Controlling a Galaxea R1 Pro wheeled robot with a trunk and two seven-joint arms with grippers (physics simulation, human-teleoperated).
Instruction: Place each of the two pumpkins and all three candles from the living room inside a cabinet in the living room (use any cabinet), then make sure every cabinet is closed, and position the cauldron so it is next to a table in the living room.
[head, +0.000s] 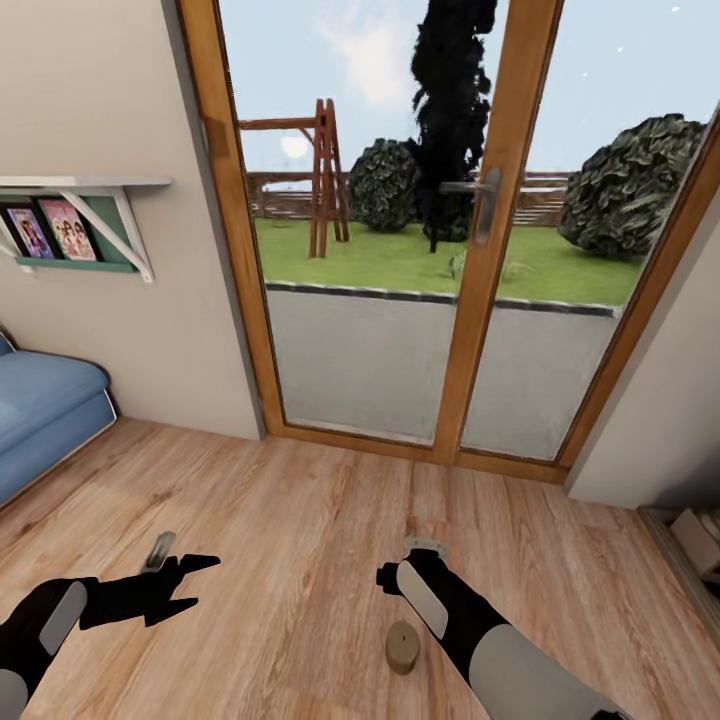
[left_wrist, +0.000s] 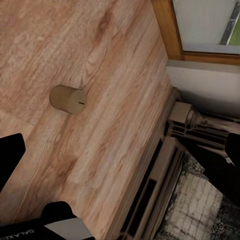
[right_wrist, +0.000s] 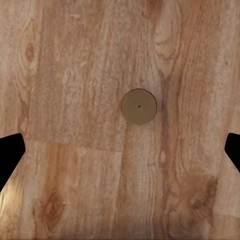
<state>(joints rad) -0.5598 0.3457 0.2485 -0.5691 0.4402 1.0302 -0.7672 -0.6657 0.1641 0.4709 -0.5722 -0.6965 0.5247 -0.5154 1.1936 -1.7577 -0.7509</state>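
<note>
Standing candle (right_wrist: 139, 106): upright on plank floor (head: 300, 520), untouched.
Right gripper (right_wrist: 120, 152): directly above it, fingers wide apart, empty.
Left gripper (head: 190, 582): spread open, empty.

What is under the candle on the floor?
The candle stands upright on bare wood plank floor, nothing else beneath. Its own base contact is hidden by its body.

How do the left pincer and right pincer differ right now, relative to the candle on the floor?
The right pincer points straight down at the floor, with the candle seen end-on between its spread fingertips; the left pincer points rightward, tilted down, off to the candle's left. In the left wrist view the candle shows from the side, farther off. Both pincers are open and empty.
</note>
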